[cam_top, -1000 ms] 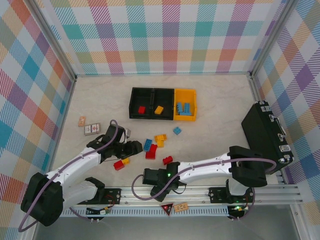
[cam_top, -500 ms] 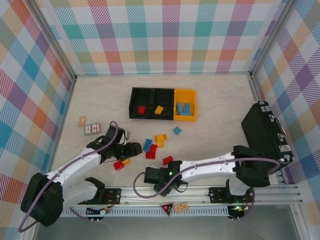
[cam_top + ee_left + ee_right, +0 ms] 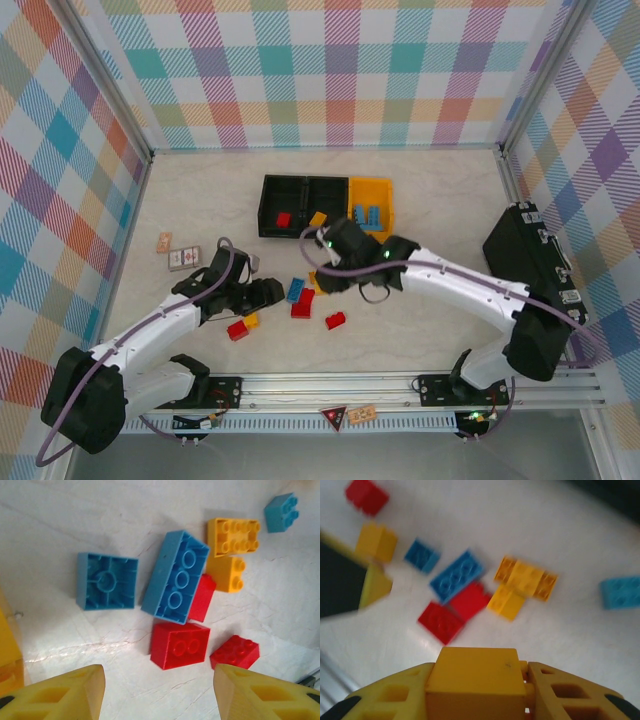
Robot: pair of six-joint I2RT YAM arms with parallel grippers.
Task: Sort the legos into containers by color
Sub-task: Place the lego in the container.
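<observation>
1. While the right pincer point(image 3: 479, 692) is clenched on a yellow brick point(image 3: 476, 666), it hangs between the loose pile point(image 3: 465, 592) and the bins.
2. The step looks like a carry to the middle bin point(image 3: 327, 182), where a yellow piece point(image 3: 318, 218) lies. Centre over it, lower inside the walls, then release.
3. Red sits in the left bin point(image 3: 268, 195) and blue in the yellow bin point(image 3: 388, 200) — any drift missorts.
4. The left pincer point(image 3: 262, 293) hangs open beside the pile — the arms could crowd.
5. The cards point(image 3: 178, 252) and case point(image 3: 525, 265) lie well apart.
</observation>
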